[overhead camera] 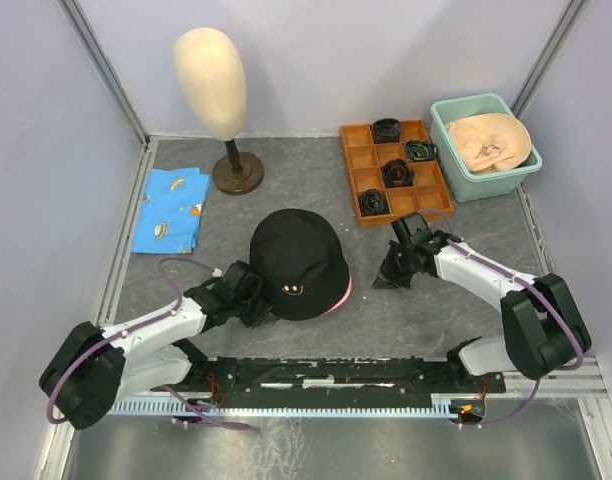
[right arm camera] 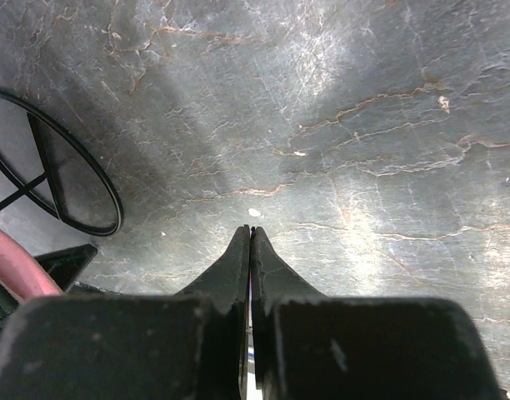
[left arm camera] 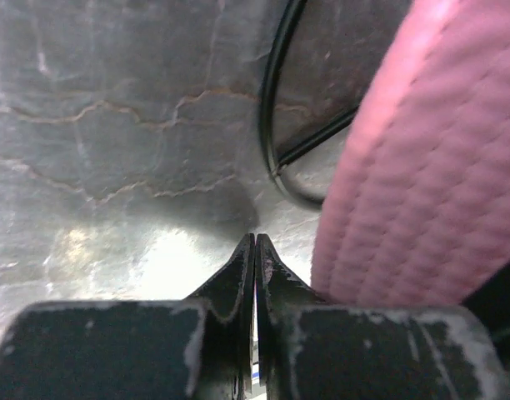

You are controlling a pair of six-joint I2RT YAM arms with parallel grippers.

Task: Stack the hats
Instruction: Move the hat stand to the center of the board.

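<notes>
A black hat (overhead camera: 298,262) with a small pale logo lies mid-table, and its pink underside peeks out at its right edge. A plain beige hat (overhead camera: 491,140) lies in the teal tub. The tan cap is out of view. My left gripper (overhead camera: 260,300) is shut and empty, low at the black hat's left front edge; its wrist view shows the shut tips (left arm camera: 255,242) beside quilted pink fabric (left arm camera: 422,167). My right gripper (overhead camera: 385,277) is shut and empty, just right of the black hat, with its tips (right arm camera: 251,232) above bare table.
A cream mannequin head (overhead camera: 211,70) on a brown stand (overhead camera: 236,172) is at the back left. A blue patterned cloth (overhead camera: 171,208) lies by the left wall. An orange divided tray (overhead camera: 358,155) with black items sits beside the teal tub (overhead camera: 486,185). A thin black cord loop (right arm camera: 72,183) lies by the black hat.
</notes>
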